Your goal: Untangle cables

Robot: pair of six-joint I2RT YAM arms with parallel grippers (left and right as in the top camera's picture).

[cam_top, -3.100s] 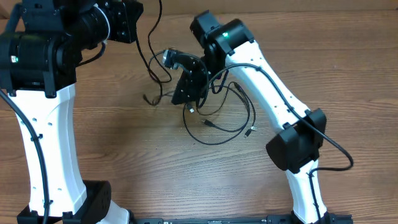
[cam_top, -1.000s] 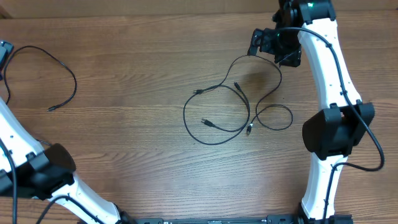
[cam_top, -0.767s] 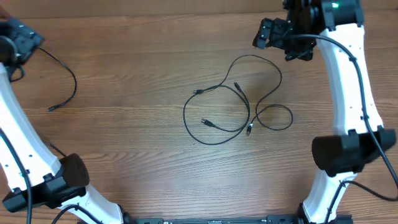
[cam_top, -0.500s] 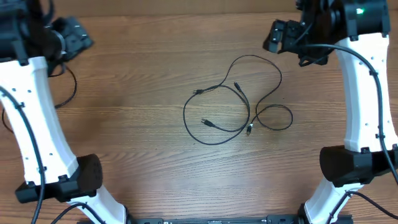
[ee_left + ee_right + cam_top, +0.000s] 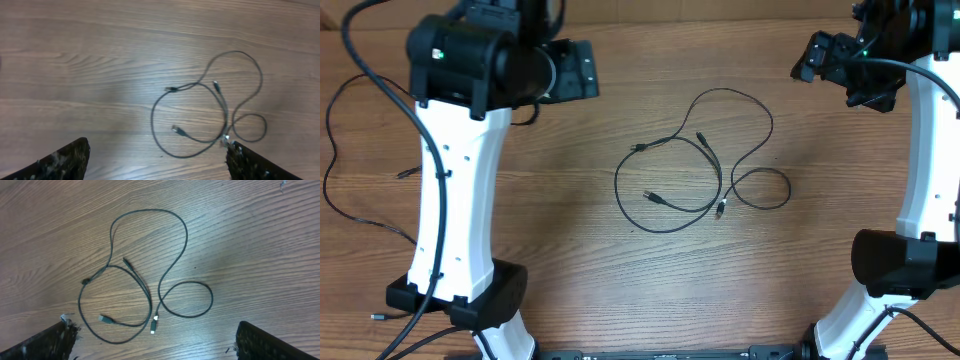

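Cables [image 5: 718, 172] lying in loose, crossing loops near the middle of the counter [image 5: 570, 250]. Left end effector [image 5: 157, 162] and right end effector [image 5: 155, 342] both hover above, fingers wide apart, holding nothing. Likely hazard: a pinch made at a crossing would catch two strands and drag the loops tighter.

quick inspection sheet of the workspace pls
surface: wooden table, bare grain showing
job's things: thin black cables looped over each other mid-table, plug ends free; another plug end shows beside the left arm
clutter: nothing seen
grippers: left tool and right tool open, raised, holding nothing
cables: thick black arm wiring hangs off the arms, apart from the tangle
surroundings: nothing seen
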